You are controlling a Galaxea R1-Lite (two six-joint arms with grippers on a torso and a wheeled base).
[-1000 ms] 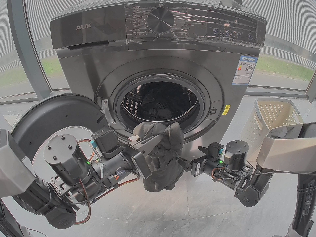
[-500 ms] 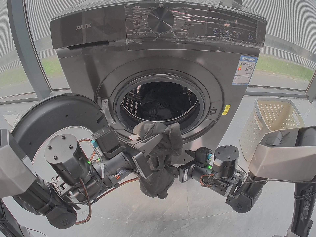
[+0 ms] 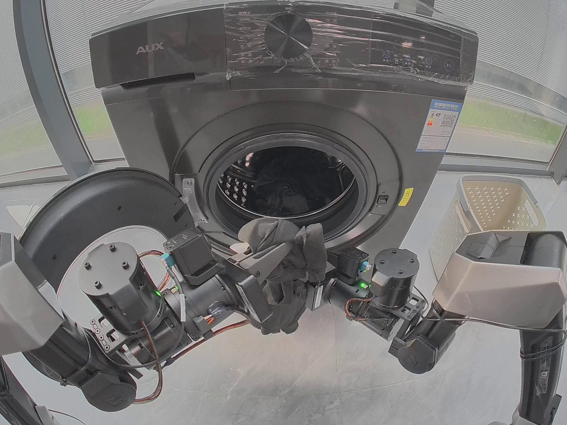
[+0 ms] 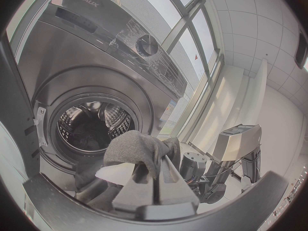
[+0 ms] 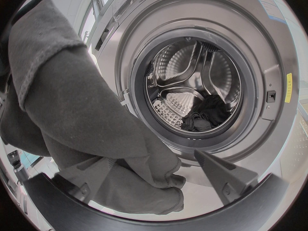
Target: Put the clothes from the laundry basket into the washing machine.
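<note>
Cloth (image 3: 287,261) held in front of the open washer (image 3: 147,131).
Left gripper (image 4: 157,174) has its fingers clamped on the top edge of the grey cloth, just below the mouth of the drum (image 3: 236,190); the cloth hangs from it, outside the drum. Right gripper (image 5: 150,158) sits against the hanging lower folds, fingers apart, one of them under the fabric. Dark clothes (image 5: 205,113) lie inside the drum. The door (image 3: 100,213) stands swung open on the left, and the basket (image 3: 502,205) sits on the floor to the right.
</note>
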